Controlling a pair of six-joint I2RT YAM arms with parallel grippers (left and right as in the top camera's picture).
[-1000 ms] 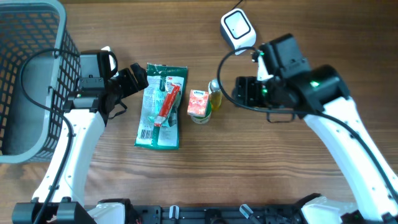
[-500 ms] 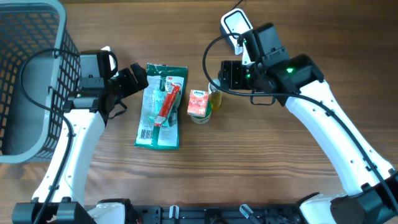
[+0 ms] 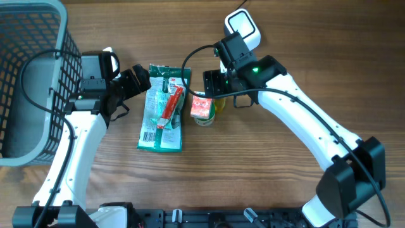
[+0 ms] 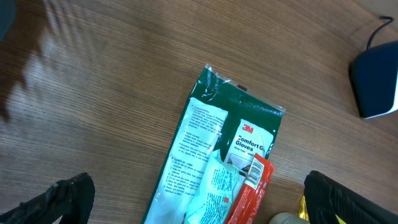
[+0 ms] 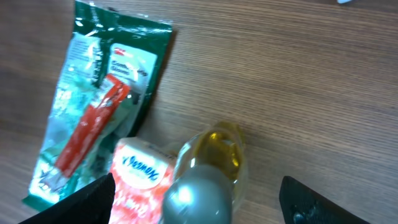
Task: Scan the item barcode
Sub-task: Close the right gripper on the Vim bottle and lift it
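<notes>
A small clear bottle (image 5: 217, 152) holding yellow liquid, capped in silver, stands near the middle of the desk (image 3: 266, 183), touching a pink tissue pack (image 3: 201, 106) on its left. Further left lies a green gloves packet (image 3: 158, 123) with a red tube (image 3: 171, 104) resting slantwise on top of it. The right fingers (image 5: 93, 202) hang spread to either side of the bottle, gripping nothing, and that wrist hides most of the bottle from overhead. The white scanner (image 3: 243, 26) sits at the far edge, just behind the right arm. The left fingers (image 4: 68, 199) are spread wide beside the packet's far corner, holding nothing. A grey mesh basket (image 3: 60, 38) stands at the far left, its solid floor in plain view.
</notes>
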